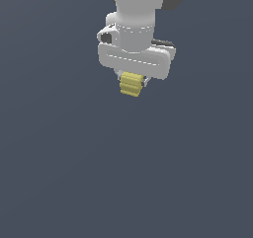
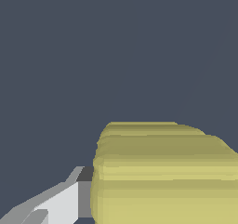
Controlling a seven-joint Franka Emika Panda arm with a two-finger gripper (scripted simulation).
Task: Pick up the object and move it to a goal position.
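The object (image 1: pixel 131 84) is a small pale-yellow cube with ridged sides. It hangs right under my white gripper (image 1: pixel 131 82) in the upper middle of the exterior view, lifted off the dark grey surface. The gripper is shut on it, with the fingers mostly hidden behind the cube. In the wrist view the cube (image 2: pixel 162 176) fills the near corner, and one white finger (image 2: pixel 65 202) presses against its side.
Flat dark grey ground (image 1: pixel 123 182) spreads all around. No goal marker shows in either view.
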